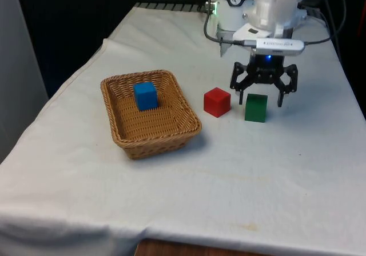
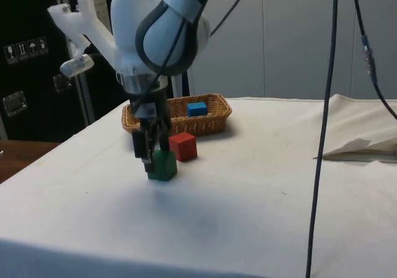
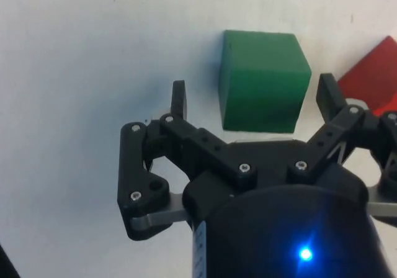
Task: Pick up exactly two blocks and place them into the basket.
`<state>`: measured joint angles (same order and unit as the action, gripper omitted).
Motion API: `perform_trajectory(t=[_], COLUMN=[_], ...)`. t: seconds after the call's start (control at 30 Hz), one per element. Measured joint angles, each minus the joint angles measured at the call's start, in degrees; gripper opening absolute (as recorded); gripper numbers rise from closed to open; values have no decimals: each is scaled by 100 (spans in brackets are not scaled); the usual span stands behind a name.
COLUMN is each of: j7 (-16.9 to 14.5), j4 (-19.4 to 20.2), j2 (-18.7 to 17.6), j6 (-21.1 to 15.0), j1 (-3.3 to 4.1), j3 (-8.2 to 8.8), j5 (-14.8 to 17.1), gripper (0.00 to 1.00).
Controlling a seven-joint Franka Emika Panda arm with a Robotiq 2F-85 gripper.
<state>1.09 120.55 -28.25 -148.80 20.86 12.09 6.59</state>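
Over green block, spread hand

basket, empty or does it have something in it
Not empty. One blue block sits inside the basket; the red block and green block are out on the cloth.

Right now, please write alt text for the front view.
An open black gripper hangs over a green block on the white cloth, a red block beside it. A blue block lies in the wicker basket.
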Motion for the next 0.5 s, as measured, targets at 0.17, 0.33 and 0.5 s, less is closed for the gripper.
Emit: perform_trajectory(t=[0.17,0.33,0.5], j7=[0,0,0], j4=[-97,-155,-166], j2=[-206,-327,-355], j6=[-69,-103,-103], j1=[0,0,0], j3=[0,0,0], j5=[0,0,0], gripper=[100,97,29])
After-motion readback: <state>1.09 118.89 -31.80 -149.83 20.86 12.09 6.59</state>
